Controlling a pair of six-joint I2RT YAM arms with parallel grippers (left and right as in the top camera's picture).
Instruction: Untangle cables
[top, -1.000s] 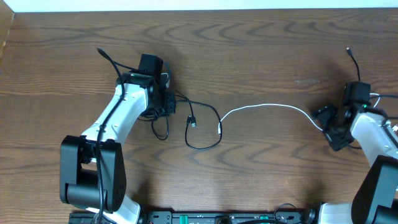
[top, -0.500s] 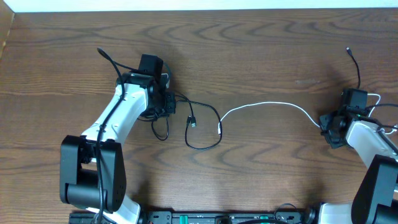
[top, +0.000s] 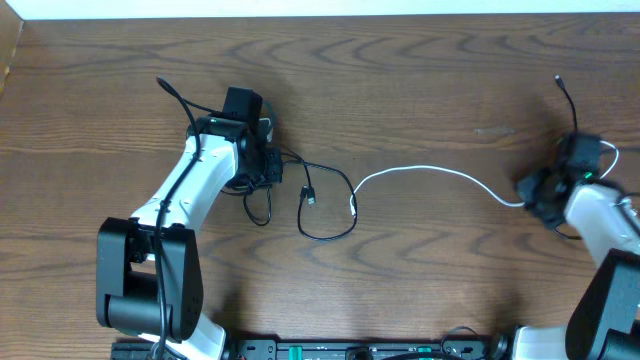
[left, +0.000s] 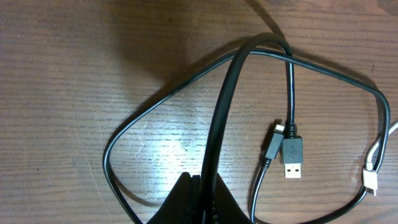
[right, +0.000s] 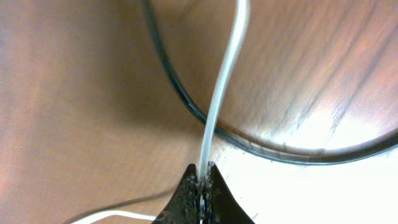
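The black cable (top: 325, 237) lies in loose loops left of centre, and my left gripper (top: 273, 170) is shut on its left part. In the left wrist view the jaws (left: 208, 199) pinch the black cable (left: 224, 106); its USB plug (left: 293, 158) lies flat inside the loop. The white cable (top: 430, 169) arcs from its small plug (top: 352, 208) by the black loop across to the right. There my right gripper (top: 527, 190) is shut on it. Seen from the right wrist, the white cable (right: 222, 87) runs straight up out of the shut right gripper (right: 203, 180).
Thick black arm wires (top: 172, 92) (top: 568, 98) stick out behind the left arm and the right arm. A second black cable (right: 180, 102) curves across the wood under the white cable. The table's far edge (top: 320, 10) runs along the top.
My right gripper has shut partway along the white cable and shifted slightly up and right, drawing that part along. The left gripper and black cable have not moved.
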